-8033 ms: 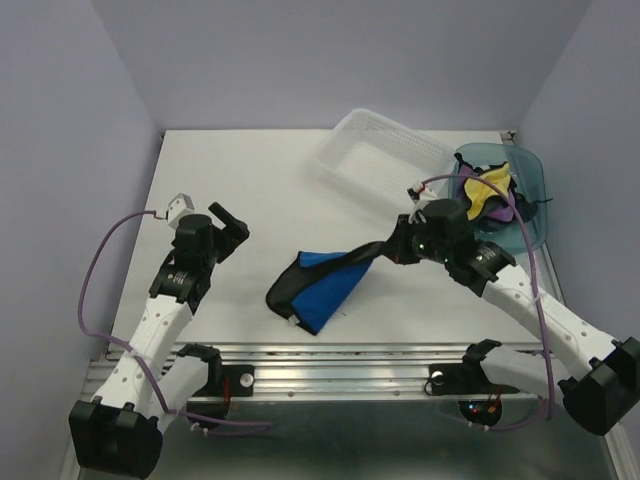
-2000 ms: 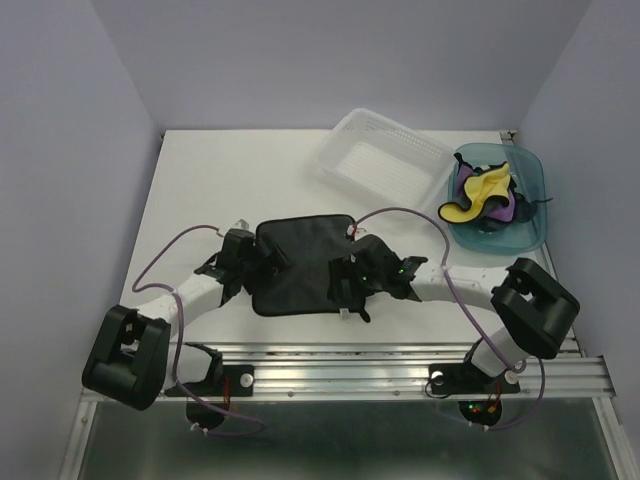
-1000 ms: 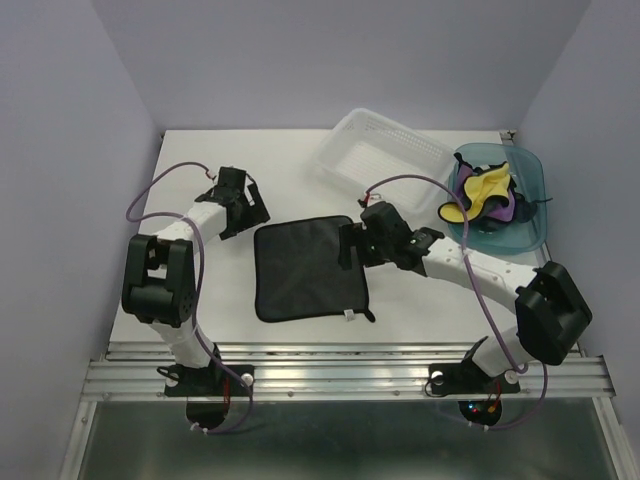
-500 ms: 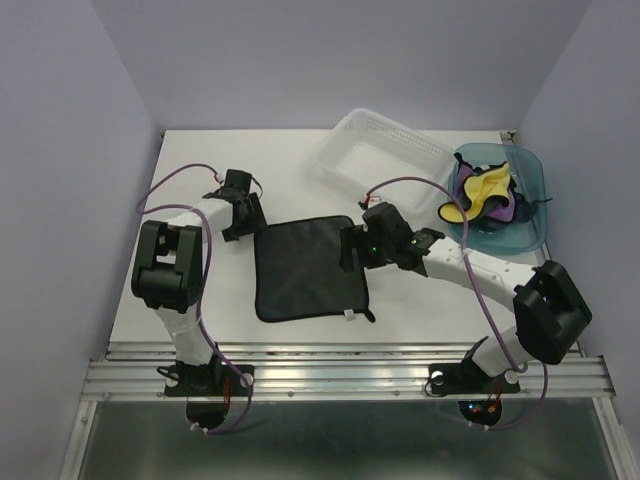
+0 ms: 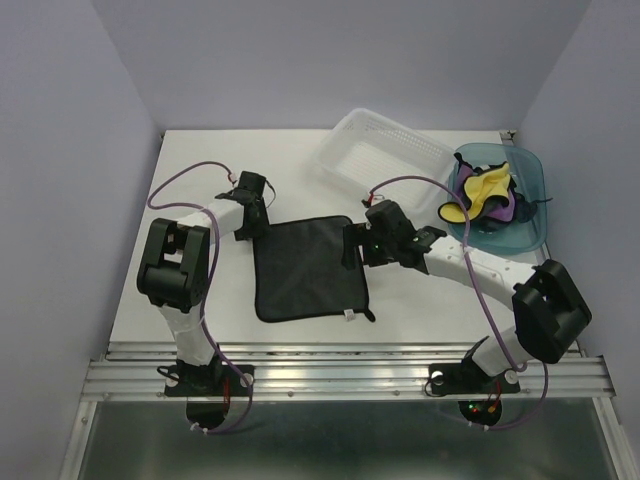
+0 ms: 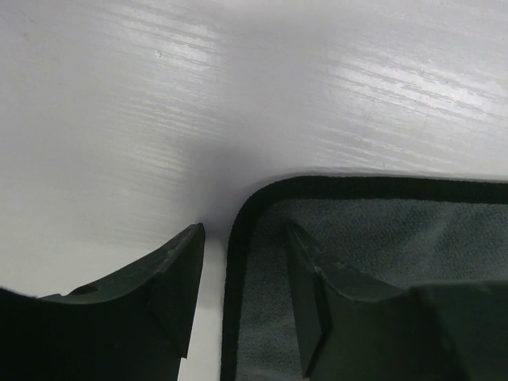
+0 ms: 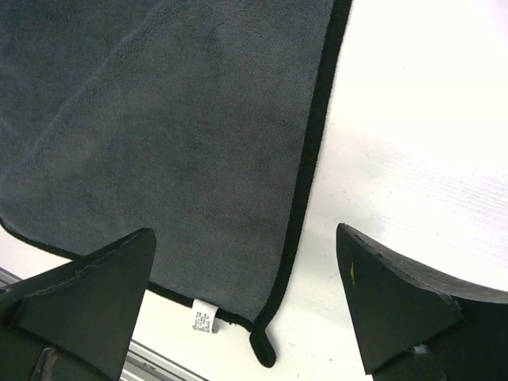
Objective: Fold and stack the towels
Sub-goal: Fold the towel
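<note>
Flat on the table [image 5: 210,160], mid-frame in the top view between both arms: dark towel [image 5: 305,268], fully spread. Looks light, soft and limp; likely sags and creases once lifted, unlikely to slip from a firm pinch, nothing breakable. Best taken by the stitched hem at the corners, two at once for a clean fold. At its upper-left corner, left fingers [image 6: 171,290] apart and astride the hem, one over bare table, the other over cloth, not yet pinching. Over its right edge, right fingers [image 7: 87,282] wide apart, gripping nothing. At upper right, teal bin [image 5: 522,240] holding a crumpled heap, yellow towel [image 5: 483,188] and purple towel [image 5: 463,180] on top. Just left of it, white basket [image 5: 385,160], nothing seen inside.
</note>
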### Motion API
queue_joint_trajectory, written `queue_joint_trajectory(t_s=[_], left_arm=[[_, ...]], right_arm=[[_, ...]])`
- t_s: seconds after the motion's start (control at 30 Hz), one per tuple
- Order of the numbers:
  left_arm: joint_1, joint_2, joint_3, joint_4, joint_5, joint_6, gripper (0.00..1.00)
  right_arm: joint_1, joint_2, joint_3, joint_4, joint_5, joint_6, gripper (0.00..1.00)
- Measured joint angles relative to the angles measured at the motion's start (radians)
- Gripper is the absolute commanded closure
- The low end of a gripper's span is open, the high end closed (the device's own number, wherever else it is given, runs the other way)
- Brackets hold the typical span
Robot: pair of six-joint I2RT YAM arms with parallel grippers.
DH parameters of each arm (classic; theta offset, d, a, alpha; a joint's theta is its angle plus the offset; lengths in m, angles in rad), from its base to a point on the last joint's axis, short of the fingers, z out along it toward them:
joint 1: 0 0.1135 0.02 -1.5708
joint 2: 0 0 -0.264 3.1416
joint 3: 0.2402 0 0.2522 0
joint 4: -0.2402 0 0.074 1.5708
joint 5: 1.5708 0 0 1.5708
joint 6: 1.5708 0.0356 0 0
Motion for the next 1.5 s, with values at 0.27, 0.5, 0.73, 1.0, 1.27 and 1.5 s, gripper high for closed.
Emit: queue_joint_trajectory(t_s=[0.27, 0.5, 0.73, 1.0, 1.27, 1.5], left_arm=[[0.0, 0.004, 0.003, -0.002, -0.008, -0.003, 0.68], [0.0, 0.007, 0.007, 0.005, 0.013, 0.006, 0.94], [0.0, 0.007, 0.008, 0.006, 0.019, 0.013, 1.0], [0.0, 0.007, 0.008, 0.01, 0.025, 0.019, 1.0], [0.0, 0.007, 0.006, 0.014, 0.023, 0.018, 1.0], [0.0, 0.007, 0.006, 0.014, 0.015, 0.014, 1.0]], right_arm=[[-0.005, 0.002, -0.001, 0.001, -0.002, 0.0, 0.0], [-0.005, 0.023, -0.001, 0.01, -0.005, -0.012, 0.0], [-0.005, 0.076, 0.055, 0.012, 0.001, -0.071, 0.0], [-0.005, 0.232, 0.32, 0.013, 0.002, -0.255, 0.0], [-0.006, 0.432, 0.559, -0.023, 0.024, -0.352, 0.01], [-0.011, 0.585, 0.671, -0.083, 0.134, -0.358, 0.04]])
